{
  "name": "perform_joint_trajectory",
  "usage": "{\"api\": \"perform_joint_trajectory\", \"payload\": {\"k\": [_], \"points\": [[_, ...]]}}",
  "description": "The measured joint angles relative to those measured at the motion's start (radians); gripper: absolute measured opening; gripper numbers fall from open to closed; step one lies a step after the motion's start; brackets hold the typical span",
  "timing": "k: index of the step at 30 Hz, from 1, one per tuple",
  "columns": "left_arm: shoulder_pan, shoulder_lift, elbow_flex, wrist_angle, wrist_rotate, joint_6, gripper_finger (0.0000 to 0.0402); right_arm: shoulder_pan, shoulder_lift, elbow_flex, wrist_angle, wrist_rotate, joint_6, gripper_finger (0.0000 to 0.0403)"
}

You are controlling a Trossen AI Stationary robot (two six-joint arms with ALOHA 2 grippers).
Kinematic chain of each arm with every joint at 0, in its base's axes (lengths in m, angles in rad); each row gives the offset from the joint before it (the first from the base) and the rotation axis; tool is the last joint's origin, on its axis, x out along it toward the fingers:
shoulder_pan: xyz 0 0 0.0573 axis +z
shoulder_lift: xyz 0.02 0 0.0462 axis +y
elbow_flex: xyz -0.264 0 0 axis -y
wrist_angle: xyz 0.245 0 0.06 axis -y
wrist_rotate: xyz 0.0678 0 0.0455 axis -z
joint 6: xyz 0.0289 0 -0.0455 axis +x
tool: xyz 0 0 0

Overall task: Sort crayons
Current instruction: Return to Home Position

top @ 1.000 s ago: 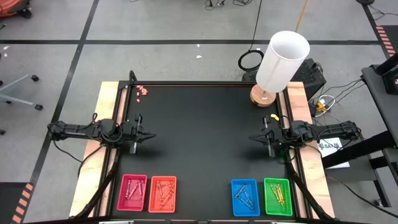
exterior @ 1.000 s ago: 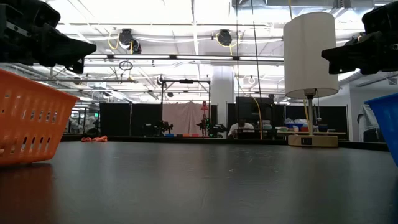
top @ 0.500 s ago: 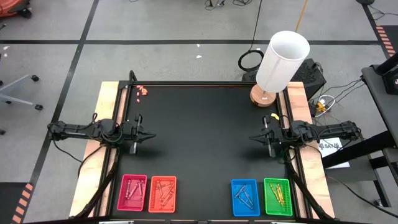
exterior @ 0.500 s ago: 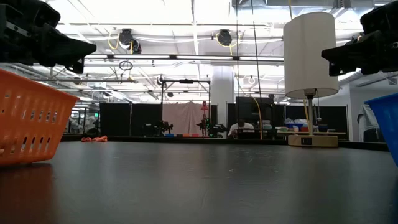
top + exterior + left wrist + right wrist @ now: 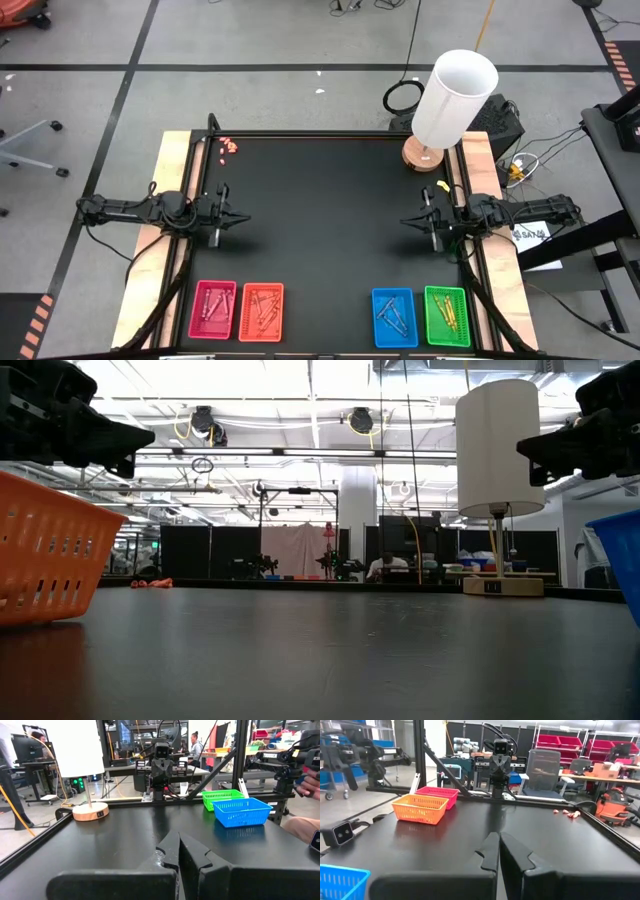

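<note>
Crayons (image 5: 262,312) all sit in the four trays along the bottom edge: pink tray (image 5: 213,283), orange tray (image 5: 262,286), blue tray (image 5: 393,291), green tray (image 5: 447,289). No loose ones visible on the counter (image 5: 320,220). Only the pink bits (image 5: 229,146) at upper left, not part of the job. Left hand (image 5: 228,214) is mid-left and right hand (image 5: 418,222) mid-right, both clenched on nothing and off the surface. Sorting looks done; what's left is parking the arms, and they look about parked.

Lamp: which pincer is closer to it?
Right. The right pincer hangs on the same side of the table as the lamp; the left pincer is at the opposite side.
</note>
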Motion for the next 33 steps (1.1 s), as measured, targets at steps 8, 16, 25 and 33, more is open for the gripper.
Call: {"api": "perform_joint_trajectory", "payload": {"k": [8, 16, 25, 33], "points": [[0.0, 0.0, 0.0, 0.0, 0.0, 0.0, 0.0006, 0.0, 0.0, 0.0, -0.001, 0.003, -0.021, 0.0], [0.0, 0.0, 0.0, 0.0, 0.0, 0.0, 0.0006, -0.016, 0.0, 0.0, -0.001, 0.029, -0.025, 0.0], [0.0, 0.0, 0.0, 0.0, 0.0, 0.0, 0.0006, -0.096, 0.0, 0.0, -0.005, 0.043, -0.03, 0.0], [0.0, 0.0, 0.0, 0.0, 0.0, 0.0, 0.0006, -0.101, 0.001, 0.0, -0.014, -0.046, -0.035, 0.0]]}}
